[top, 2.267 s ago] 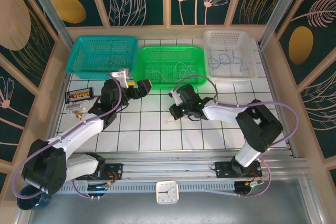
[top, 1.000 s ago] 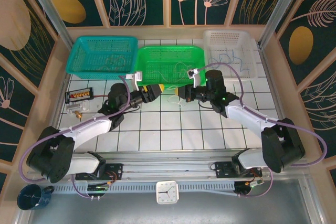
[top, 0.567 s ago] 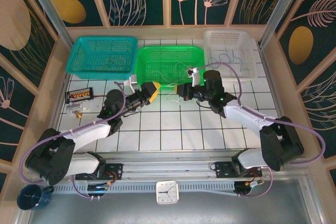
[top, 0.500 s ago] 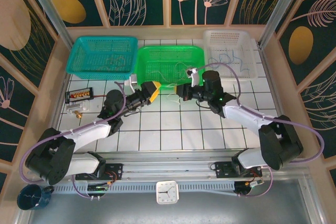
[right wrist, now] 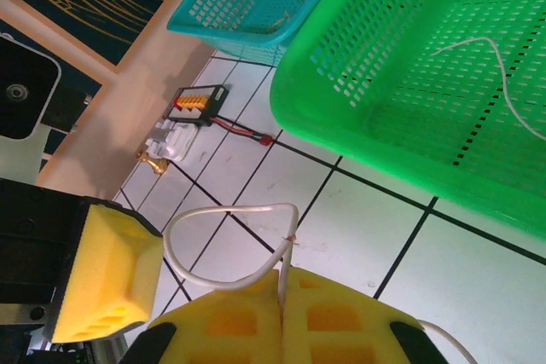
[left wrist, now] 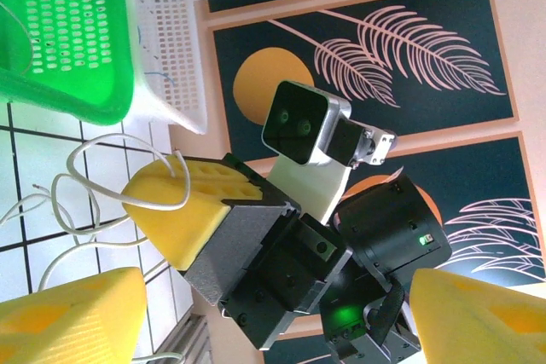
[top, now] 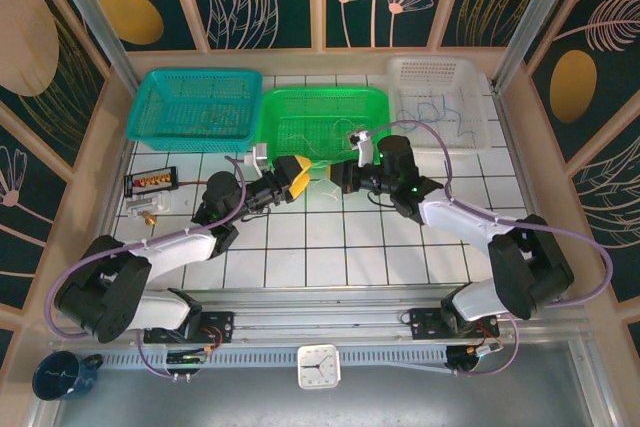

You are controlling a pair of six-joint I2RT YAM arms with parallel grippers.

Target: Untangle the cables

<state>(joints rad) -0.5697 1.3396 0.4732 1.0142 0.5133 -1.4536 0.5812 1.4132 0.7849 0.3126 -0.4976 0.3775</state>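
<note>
White thin cable (right wrist: 264,206) rises in a loop from the right gripper (right wrist: 284,283), whose yellow pads are pressed together on it, over the tiled table (right wrist: 367,236), near the green basket (right wrist: 401,66). The left gripper (top: 298,175) faces the loop closely, jaws wide apart, holding nothing.

Three baskets (top: 322,94), two arms (top: 160,247), one clock (top: 318,366), one cup (top: 60,375)
</note>
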